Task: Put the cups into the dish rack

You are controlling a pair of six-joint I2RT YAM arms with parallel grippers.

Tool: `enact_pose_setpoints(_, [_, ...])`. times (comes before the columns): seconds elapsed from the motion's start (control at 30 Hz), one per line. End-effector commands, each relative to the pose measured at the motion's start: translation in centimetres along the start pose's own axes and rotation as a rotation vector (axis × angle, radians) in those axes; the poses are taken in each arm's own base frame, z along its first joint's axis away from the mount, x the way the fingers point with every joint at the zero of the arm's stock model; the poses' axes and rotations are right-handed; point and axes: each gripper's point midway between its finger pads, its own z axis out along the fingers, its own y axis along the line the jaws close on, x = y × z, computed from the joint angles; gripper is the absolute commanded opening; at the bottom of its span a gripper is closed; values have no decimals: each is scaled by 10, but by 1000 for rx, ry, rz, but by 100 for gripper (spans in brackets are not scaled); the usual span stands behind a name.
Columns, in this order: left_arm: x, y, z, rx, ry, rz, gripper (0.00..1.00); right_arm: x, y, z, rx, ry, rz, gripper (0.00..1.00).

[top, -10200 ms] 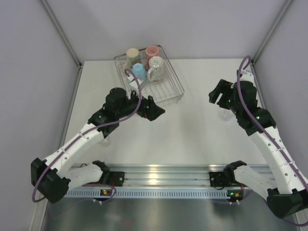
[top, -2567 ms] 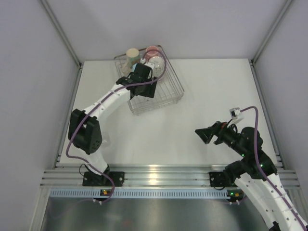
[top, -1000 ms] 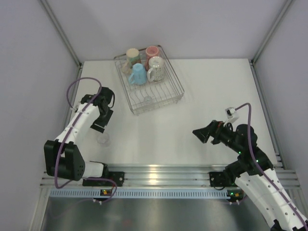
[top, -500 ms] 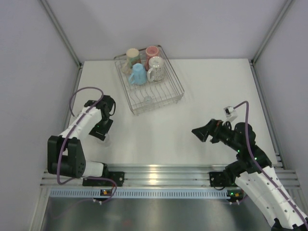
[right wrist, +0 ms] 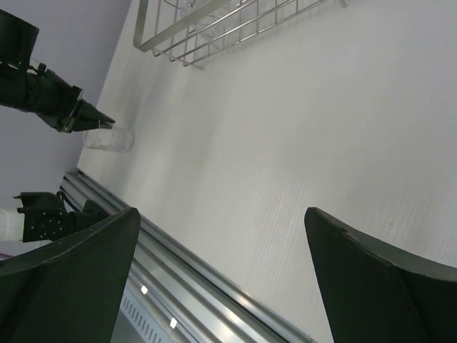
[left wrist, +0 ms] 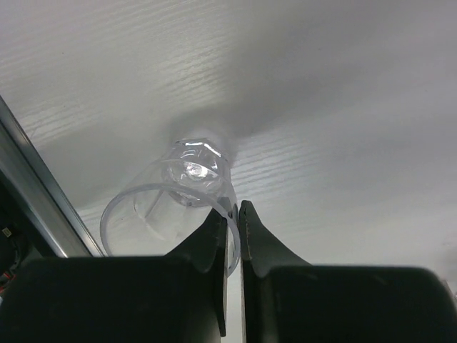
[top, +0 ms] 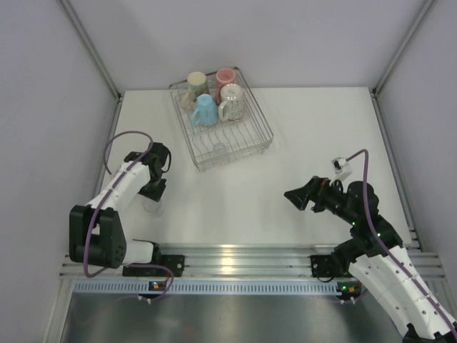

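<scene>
Left wrist view — a small clear glass tumbler stands mouth-up on the white table. Its rim wall is pinched by the left gripper, one finger inside the mouth and one outside, clamped nearly together on the thin glass. A rim pinch is judged sensible, as the body is slick and round.

From the top external view the tumbler is placed at the near left of the table, well apart from the shallow silver wire dish rack at the far side. Loaded in the rack's far half are a cream-tan cup, a pink cup, a light blue cup and a pale speckled handled mug. A second clear tumbler sits near the front wall. Open grid is seen beside it — likely the spot for this one.

The right gripper is spread wide, grasping nothing, at the near right, presumably kept out of the left arm's path.

Step judged: grasp made, lift just begun. Risk: the glass may swing or slip in so thin a pinch when raised.
</scene>
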Motion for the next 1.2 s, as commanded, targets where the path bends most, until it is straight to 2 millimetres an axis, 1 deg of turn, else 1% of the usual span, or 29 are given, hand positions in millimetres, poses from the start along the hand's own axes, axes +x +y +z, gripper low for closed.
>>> enact_pose_setpoints(0.0, [-22,-20,-31,157,-49,-37,0,-10,12,0,-47,-38,-19,99])
enact_pose_setpoints(0.07, [-31,-29,-47,221,-66,-27,0,-10,12,0,-51,-43,-15,99])
enact_pose_setpoints(0.1, [-40,-38,-67,298,-85,-9,0,-10,12,0,-54,-42,-15,99])
enact_pose_setpoints(0.17, [-49,-42,-83,352,-110,1,0,-11,14,0,-64,-50,-15,99])
enact_pose_setpoints(0.23, [-57,-51,-107,455,-128,11,0,-13,15,1,-70,-55,-16,100])
enact_pose_setpoints(0.27, [-59,-54,-115,494,-129,17,0,-14,16,2,-75,-56,-17,99])
enact_pose_setpoints(0.3, [-55,-63,-127,582,-111,42,0,-15,18,2,-80,-58,-15,99])
enact_pose_setpoints(0.37, [-46,-71,-137,677,-74,75,0,-15,19,4,-87,-57,-11,99])
enact_pose_setpoints(0.4, [-34,-77,-146,747,-26,123,0,-16,21,4,-98,-60,-10,99])
enact_pose_setpoints(0.43, [-33,-88,-162,858,-20,124,0,-16,23,5,-108,-58,-8,99])
enact_pose_setpoints(0.47, [-23,-91,-160,904,-1,164,0,-16,24,6,-112,-56,-4,99])
enact_pose_setpoints(0.5, [-17,-95,-165,964,16,187,0,-18,26,6,-122,-61,-6,99])
enact_pose_setpoints(0.53, [-2,-96,-180,1061,87,233,0,-18,27,6,-128,-59,-6,99])
enact_pose_setpoints(0.57, [3,-105,-186,1145,90,239,0,-18,28,6,-128,-59,-6,99])
enact_pose_setpoints(0.6, [10,-106,-192,1193,124,249,0,-20,29,5,-133,-62,-7,99])
enact_pose_setpoints(0.63, [20,-106,-205,1272,174,290,0,-21,31,4,-139,-65,-10,99])
enact_pose_setpoints(0.67, [25,-110,-216,1362,171,336,0,-21,32,3,-146,-67,-14,99])
enact_pose_setpoints(0.73, [35,-109,-235,1485,189,420,0,-23,35,3,-160,-70,-18,99])
enact_pose_setpoints(0.77, [45,-101,-251,1576,227,490,0,-23,37,2,-168,-71,-20,99])
enact_pose_setpoints(0.8, [44,-101,-265,1667,195,508,0,-23,39,2,-178,-71,-20,99])
enact_pose_setpoints(0.87, [47,-94,-281,1746,181,548,0,-24,45,1,-214,-76,-21,99])
enact_pose_setpoints(0.9, [50,-88,-294,1820,159,574,0,-25,47,1,-227,-81,-20,99])
enact_pose_setpoints(0.93, [51,-85,-303,1862,147,587,0,-25,51,0,-247,-82,-21,99])
enact_pose_setpoints(1.0, [59,-78,-312,1930,167,620,0,-31,60,-1,-294,-108,-12,99])
enact_pose_setpoints(1.03, [66,-74,-321,1997,162,636,0,-31,64,-1,-316,-105,-2,99])
enact_pose_setpoints(1.07, [71,-71,-325,2026,181,639,0,-36,69,-2,-340,-122,-5,99])
enact_pose_setpoints(1.1, [83,-67,-330,2058,210,664,0,-40,75,-4,-366,-140,-11,99])
enact_pose_setpoints(1.17, [95,-62,-338,2122,218,688,0,-48,83,-5,-395,-156,-9,100])
